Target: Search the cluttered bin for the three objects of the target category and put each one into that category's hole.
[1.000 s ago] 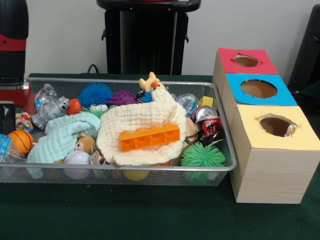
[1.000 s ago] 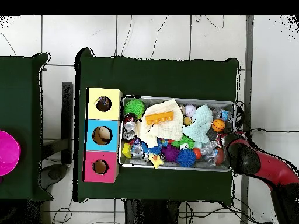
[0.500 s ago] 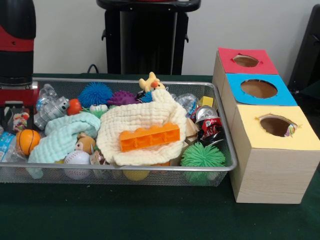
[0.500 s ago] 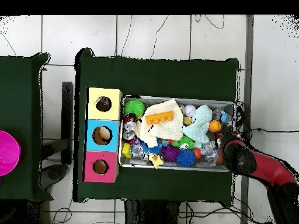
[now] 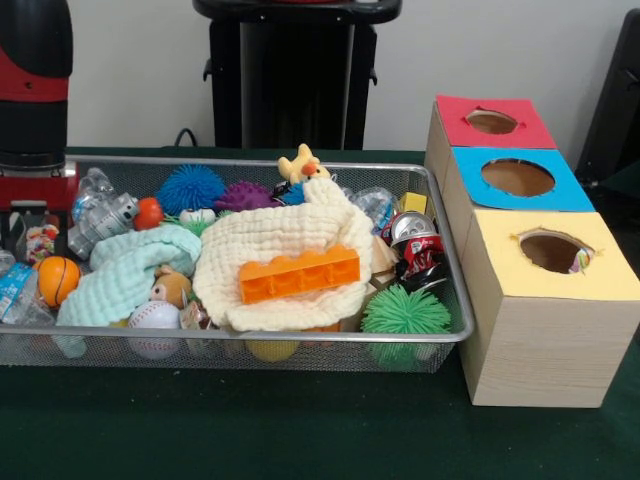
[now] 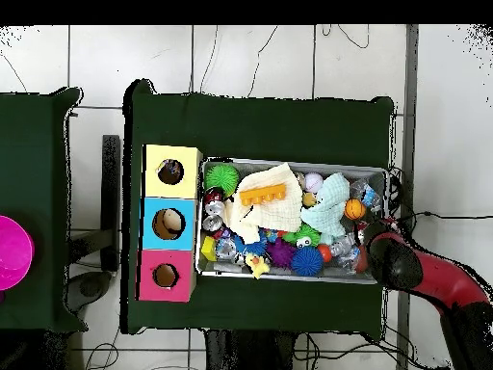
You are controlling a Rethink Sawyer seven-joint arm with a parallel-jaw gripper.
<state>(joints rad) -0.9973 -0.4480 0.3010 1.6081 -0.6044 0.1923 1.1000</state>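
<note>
Since the arm (image 5: 35,100) hangs over the bin's (image 5: 250,345) left end in front view, it looks set to dig among the small stuff there: orange ball (image 5: 56,280), clear plastic bottle (image 5: 15,295), grey robot toy (image 5: 100,222). Jaws hidden behind the arm body; can't tell spread or pressed together.

Cream cloth (image 5: 280,250) lies over mid-bin w/ orange brick (image 5: 300,273) on top, likely covering more items. Pale green cloth (image 5: 125,270) is draped beside it, baseball (image 5: 152,318) at its foot.

Target category not given, so can't say which 3 things count. Spiky green ball (image 5: 405,312) and crushed can (image 5: 415,245) sit at the box end.

3 boxes on worktop (image 5: 300,430) just beside bin: red hole (image 5: 492,121), blue hole (image 5: 517,177), yellow hole (image 5: 552,250). Placed close, so I'd judge drops short.
</note>
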